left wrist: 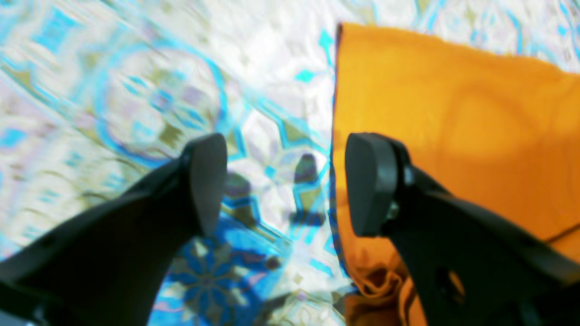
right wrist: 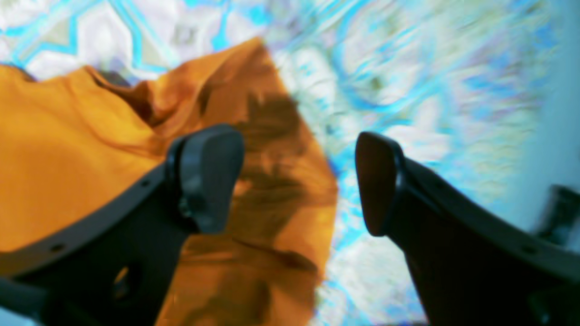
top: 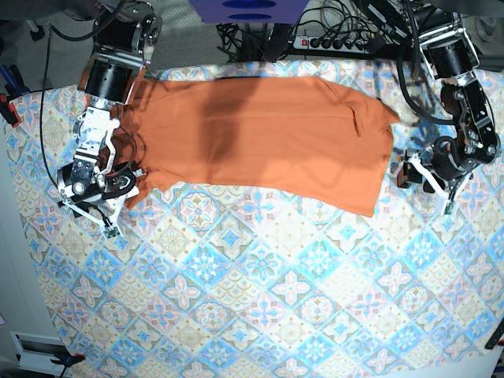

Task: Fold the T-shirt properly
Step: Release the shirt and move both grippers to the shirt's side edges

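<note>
The orange T-shirt [top: 268, 134] lies flat and stretched sideways across the far half of the table. My left gripper [top: 409, 169] hovers just off its right-hand end. In the left wrist view this gripper [left wrist: 290, 185] is open, its right finger [left wrist: 369, 181] over the T-shirt's [left wrist: 453, 117] edge, its left finger over the patterned cloth, nothing between them. My right gripper [top: 126, 185] is at the shirt's left end. In the right wrist view it [right wrist: 292, 181] is open above a rumpled corner of the T-shirt [right wrist: 68, 158], with nothing held.
A blue, pink and cream tile-patterned cloth [top: 276, 299] covers the table. A power strip and cables [top: 339, 39] lie behind the far edge. Both arm bases stand at the far corners.
</note>
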`<state>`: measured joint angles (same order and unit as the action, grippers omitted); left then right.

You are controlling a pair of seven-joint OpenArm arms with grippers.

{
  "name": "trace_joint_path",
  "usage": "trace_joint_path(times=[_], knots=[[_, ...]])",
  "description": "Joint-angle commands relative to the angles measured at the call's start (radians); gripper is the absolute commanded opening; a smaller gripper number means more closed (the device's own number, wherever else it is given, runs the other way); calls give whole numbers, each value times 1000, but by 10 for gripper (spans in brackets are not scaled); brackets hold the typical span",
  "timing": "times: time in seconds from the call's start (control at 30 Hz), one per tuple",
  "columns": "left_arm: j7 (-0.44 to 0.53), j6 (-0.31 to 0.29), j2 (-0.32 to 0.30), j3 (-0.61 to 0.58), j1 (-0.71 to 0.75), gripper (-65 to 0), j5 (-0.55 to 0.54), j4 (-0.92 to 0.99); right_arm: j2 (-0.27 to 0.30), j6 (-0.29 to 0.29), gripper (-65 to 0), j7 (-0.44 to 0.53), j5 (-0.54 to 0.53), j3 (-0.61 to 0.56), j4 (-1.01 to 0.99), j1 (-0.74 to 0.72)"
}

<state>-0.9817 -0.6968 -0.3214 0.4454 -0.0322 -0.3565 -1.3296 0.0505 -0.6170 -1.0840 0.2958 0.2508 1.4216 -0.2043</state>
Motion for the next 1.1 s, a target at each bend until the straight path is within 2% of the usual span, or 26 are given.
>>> trace_joint_path(times=[0.0, 0.17, 0.33, 0.53, 0.6, 0.7, 0.83, 0.93, 1.07], knots=[[14, -1, -14, 3, -28, -258, -2, 2, 7, 1, -245, 32, -7, 2, -32, -47], [17, -1, -11, 3, -39, -257, 55, 23, 7, 1, -245, 118, -8, 2, -132, -74], [17, -1, -8, 2, -65, -254, 130, 28, 2, 3, -244, 133, -8, 2, -152, -117], [19, -1, 55, 2, -133, -250, 279, 31, 7, 3, -244, 138, -7, 60, -270, -200], [19, -1, 77, 2, -151, -250, 333, 34, 9, 4, -243, 166, -7, 68, -307, -218], [19, -1, 103, 0, -194, -250, 408, 120, 21, 6, -242, 198, 26, 68, -390, -232], [86, -1, 104, 3, -248, -252, 442, 318, 21, 78, -242, 232, 78, 69, -474, -238], [151, -1, 101, 3, -232, -252, 449, 344, 21, 85, -242, 247, 78, 69, -482, -237], [166, -1, 101, 3, -223, -251, 452, 344, 21, 107, -242, 282, 78, 69, -494, -237]])
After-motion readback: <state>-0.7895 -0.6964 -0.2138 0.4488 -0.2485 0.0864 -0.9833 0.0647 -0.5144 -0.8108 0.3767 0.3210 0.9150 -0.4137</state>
